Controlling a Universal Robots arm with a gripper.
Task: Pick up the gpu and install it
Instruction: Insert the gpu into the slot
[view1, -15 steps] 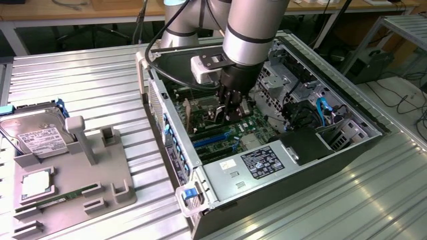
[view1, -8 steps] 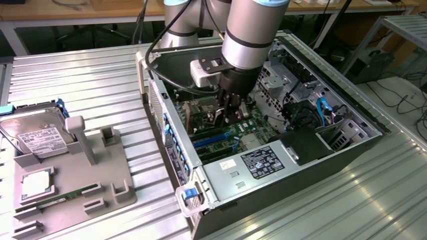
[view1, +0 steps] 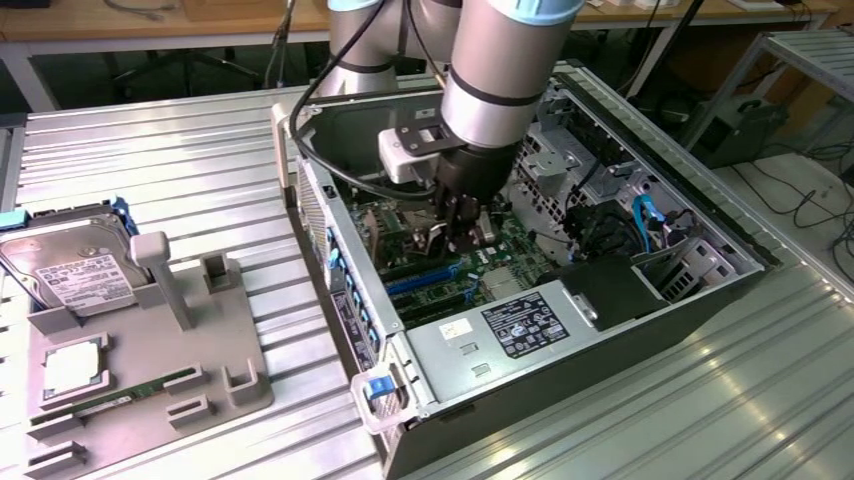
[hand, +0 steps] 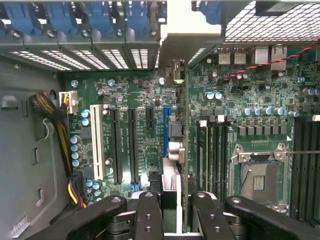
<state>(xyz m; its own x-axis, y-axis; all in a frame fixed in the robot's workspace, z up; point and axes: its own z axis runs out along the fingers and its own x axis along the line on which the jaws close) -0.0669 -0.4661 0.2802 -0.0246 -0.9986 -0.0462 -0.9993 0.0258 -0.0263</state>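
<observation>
On the exterior view's left the grey holder tray carries the hard drive, partly cut by the edge. In the middle, my pincer is down inside the open computer case, closed partway on the gpu, which stands edge-on over the blue slot on the motherboard. My own fingers hide its near end.

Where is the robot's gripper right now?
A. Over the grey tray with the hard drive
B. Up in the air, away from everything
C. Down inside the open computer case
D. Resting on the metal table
C: the gripper reaches down into the open computer case, its fingers holding the gpu edge-on over the motherboard.
</observation>
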